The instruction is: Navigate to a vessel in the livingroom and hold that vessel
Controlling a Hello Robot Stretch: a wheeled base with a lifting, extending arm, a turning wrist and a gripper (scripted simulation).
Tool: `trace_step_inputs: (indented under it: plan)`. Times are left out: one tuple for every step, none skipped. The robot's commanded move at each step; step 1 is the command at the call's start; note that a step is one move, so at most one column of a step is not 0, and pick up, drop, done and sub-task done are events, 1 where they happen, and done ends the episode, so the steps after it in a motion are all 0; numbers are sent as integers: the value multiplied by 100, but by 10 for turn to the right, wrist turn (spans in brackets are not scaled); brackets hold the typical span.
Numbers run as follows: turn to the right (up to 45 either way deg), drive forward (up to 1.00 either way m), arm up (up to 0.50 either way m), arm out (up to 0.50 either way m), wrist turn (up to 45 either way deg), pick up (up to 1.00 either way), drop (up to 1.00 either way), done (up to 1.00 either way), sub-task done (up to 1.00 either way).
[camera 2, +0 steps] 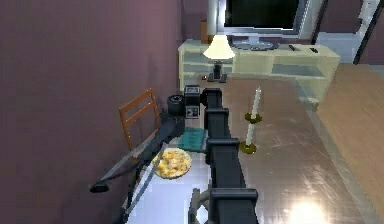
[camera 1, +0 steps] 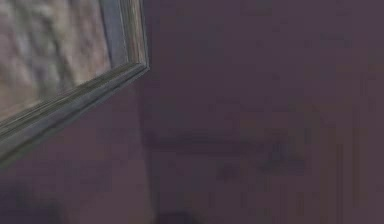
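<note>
Rising from the arm side view's bottom edge, the dark arm (camera 2: 226,170) reaches out over the grey worktop (camera 2: 300,150). At the left, 1 wooden chair (camera 2: 138,115) stands by the purple wall. Next comes a round dish (camera 2: 172,163) of yellowish stuff, probably the vessel, flat on the worktop just beside the arm, mouth up, with no long axis. Farther out sits the pincer (camera 2: 176,103); whether it grips anything I cannot tell. Right of the arm stand 2 candles (camera 2: 254,105). The reach seems in hand; next, the pincer should draw back and drop to the dish's rim.
</note>
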Motion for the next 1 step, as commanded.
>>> trace_step_inputs:
  plan:
    - [0,0,0,0,450,0,0,0,0]
